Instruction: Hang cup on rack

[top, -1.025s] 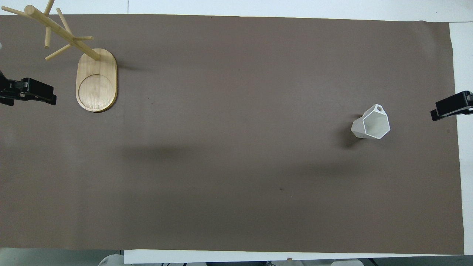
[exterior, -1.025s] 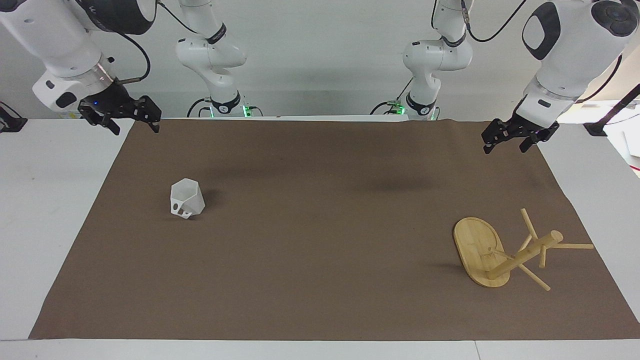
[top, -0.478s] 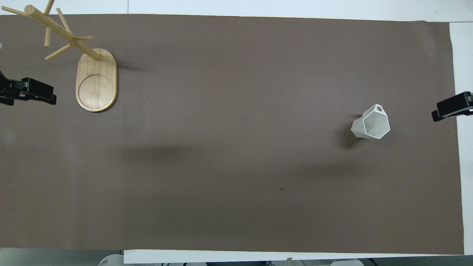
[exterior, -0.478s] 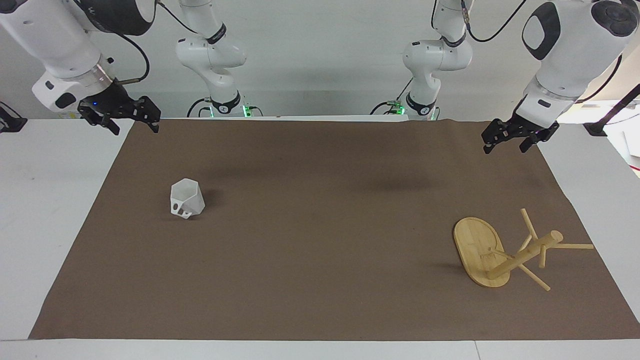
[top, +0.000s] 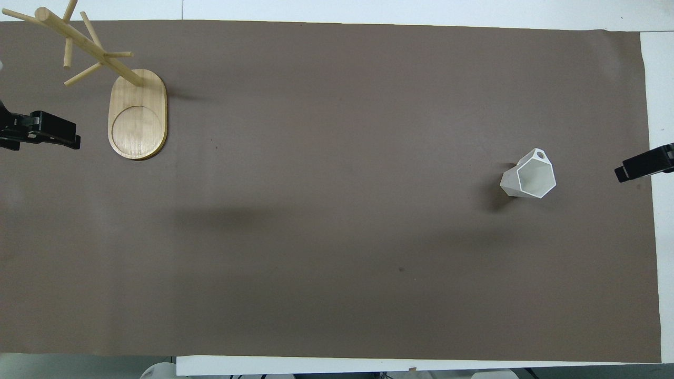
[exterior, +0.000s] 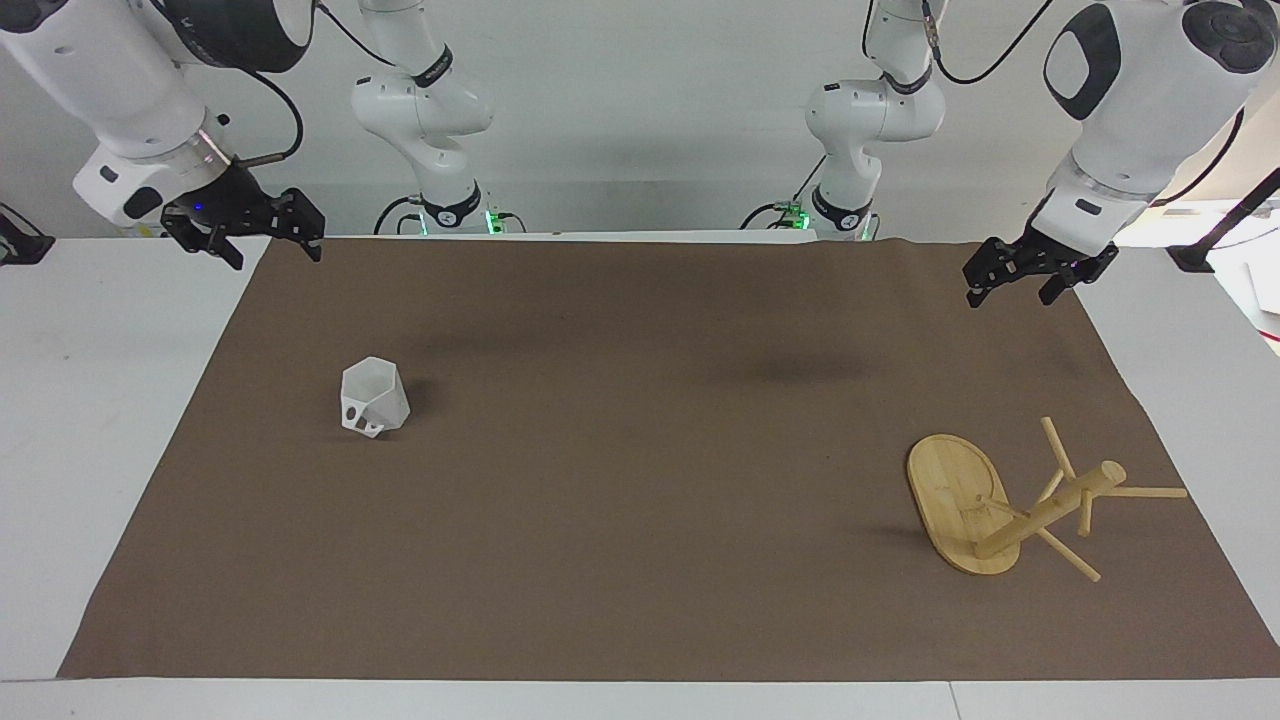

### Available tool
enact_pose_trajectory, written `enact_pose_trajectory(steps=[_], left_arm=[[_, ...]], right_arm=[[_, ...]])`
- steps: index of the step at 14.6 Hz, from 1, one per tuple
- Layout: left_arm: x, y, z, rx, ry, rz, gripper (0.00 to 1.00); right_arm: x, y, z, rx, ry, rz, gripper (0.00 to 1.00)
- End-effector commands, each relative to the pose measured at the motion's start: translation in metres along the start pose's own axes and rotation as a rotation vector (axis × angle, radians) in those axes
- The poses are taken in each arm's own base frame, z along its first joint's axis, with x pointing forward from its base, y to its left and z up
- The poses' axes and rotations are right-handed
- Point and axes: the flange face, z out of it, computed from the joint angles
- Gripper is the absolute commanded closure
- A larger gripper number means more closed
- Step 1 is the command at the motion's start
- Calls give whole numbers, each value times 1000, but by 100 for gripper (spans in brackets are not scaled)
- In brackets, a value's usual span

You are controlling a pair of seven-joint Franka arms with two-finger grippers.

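Observation:
The white faceted cup (exterior: 373,397) stands upright on the brown mat toward the right arm's end, its handle on the side away from the robots; it also shows in the overhead view (top: 528,176). The bamboo rack (exterior: 955,495) stands on its oval base toward the left arm's end, farther from the robots than the cup; it also shows in the overhead view (top: 138,113). My right gripper (exterior: 272,258) is open and empty, raised over the mat's edge, apart from the cup. My left gripper (exterior: 1010,293) is open and empty, raised over the mat's edge beside the rack.
The brown mat (exterior: 640,500) covers most of the white table (exterior: 90,400). Both arm bases stand at the robots' edge of the table. In the overhead view the grippers' tips show at the mat's ends: the left (top: 52,136), the right (top: 638,166).
My right gripper has shifted slightly, drawing back toward the robots' end. The left gripper, cup and rack have not moved.

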Motion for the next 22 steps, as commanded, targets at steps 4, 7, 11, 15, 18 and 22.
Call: enact_pose_trajectory(steps=[4,7,11,15,18,22], left_arm=[[-6,-2,0,4,12,-1,0],[-6,-2,0,4,12,-1,0],[-6,-2,0,4,12,-1,0],[-6,-1,0,4,12,1,0],[-6,-2,0,4,12,-1,0],[-6,-2,0,4,12,-1,0]], right_arm=[[-54,103,94,213,301,-475,1],[-52,98,126,259,406,-722,1],[-78,116,212,369,778,-970,1],[-77,142,309,517,994,-890,1],[-72,140,342,544,1088,-911,1],[-77,142,359,538,1112,-929,1]])
